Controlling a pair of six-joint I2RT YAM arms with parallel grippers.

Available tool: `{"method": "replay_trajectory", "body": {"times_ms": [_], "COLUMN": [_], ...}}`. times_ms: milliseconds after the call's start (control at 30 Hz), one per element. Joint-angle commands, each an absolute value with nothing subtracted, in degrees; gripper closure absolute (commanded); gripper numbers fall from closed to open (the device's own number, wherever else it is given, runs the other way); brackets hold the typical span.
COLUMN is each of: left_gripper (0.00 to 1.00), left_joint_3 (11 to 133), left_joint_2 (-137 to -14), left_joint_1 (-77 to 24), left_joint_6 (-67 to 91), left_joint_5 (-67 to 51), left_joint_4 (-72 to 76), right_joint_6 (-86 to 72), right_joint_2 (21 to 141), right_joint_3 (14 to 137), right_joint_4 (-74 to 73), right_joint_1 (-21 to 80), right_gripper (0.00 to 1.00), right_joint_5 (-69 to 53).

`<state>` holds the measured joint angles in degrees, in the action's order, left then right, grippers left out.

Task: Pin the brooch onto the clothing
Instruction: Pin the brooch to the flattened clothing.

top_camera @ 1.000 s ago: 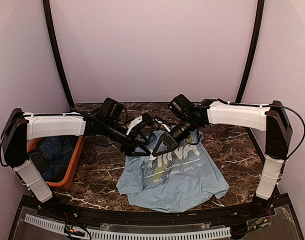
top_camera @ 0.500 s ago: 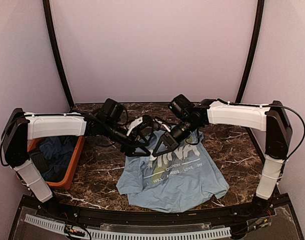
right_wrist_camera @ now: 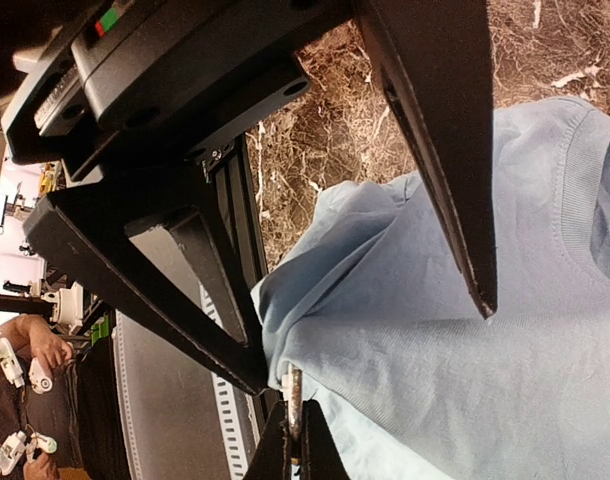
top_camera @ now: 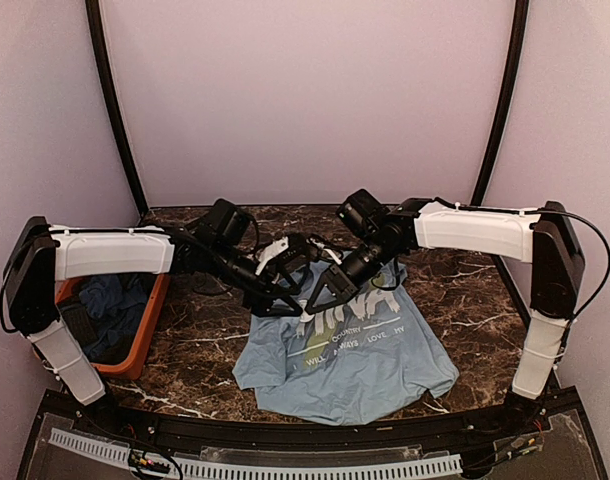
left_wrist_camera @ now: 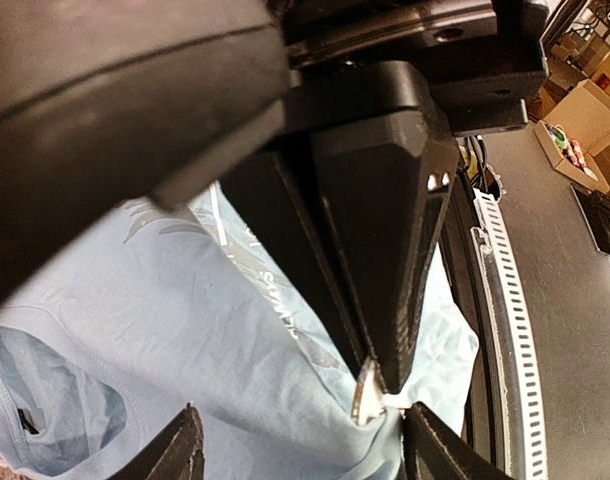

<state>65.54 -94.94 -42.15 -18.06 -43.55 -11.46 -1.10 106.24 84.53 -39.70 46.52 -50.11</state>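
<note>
Both arms angled inward, left hand (left_wrist_camera: 303, 440) agape, right hand (right_wrist_camera: 295, 440) clamped

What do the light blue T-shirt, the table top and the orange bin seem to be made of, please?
T-shirt: soft matte knit, probably cotton; it wrinkles, and its collar looks ribbed. Table top: dark brown marble or marble-look laminate, white-veined, faintly glossy. Orange bin: likely moulded plastic, judging by its smooth uniform wall.

The brooch (right_wrist_camera: 293, 388) at the tips of the right gripper (right_wrist_camera: 290, 445) shows only its thin edge; its face is hidden. From above it is just a small white spot, and this gripper covers the first letters on the T-shirt (top_camera: 355, 365). The bottom edge of the left wrist view cuts off the fingers (left_wrist_camera: 180, 450) of the left gripper (left_wrist_camera: 303, 412).
</note>
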Motion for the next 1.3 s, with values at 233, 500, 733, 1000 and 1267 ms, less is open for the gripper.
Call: {"method": "replay_trajectory", "body": {"times_ms": [233,500,733,1000,1267], "left_gripper": [0.32,0.32,0.23,0.22,0.33], "left_joint_3": [66.18,66.08,64.93,64.57,65.80], "left_joint_2": [-95.46,-94.53,-90.70,-91.19,-93.71], "left_joint_1": [-43.59,-43.59,-43.40,-43.15,-43.15], "left_joint_6": [-19.29,-19.47,-24.42,-22.99,-20.29], "left_joint_5": [-41.31,-40.98,-49.07,-49.82,-47.07], "left_joint_4": [-13.53,-13.54,-16.90,-14.86,-14.03], "right_joint_6": [-0.62,-0.44,-0.35,3.06,3.16], "right_joint_2": [105.21,104.94,104.92,104.60,104.97], "right_joint_3": [87.19,86.75,86.55,86.77,86.83], "right_joint_4": [-38.85,-38.92,-39.49,-41.69,-41.94], "right_joint_1": [47.29,47.37,47.24,47.27,47.70], "right_gripper": [1.00,1.00,1.00,1.00,1.00], "right_joint_5": [-50.93,-50.62,-49.56,-48.78,-48.55]}}
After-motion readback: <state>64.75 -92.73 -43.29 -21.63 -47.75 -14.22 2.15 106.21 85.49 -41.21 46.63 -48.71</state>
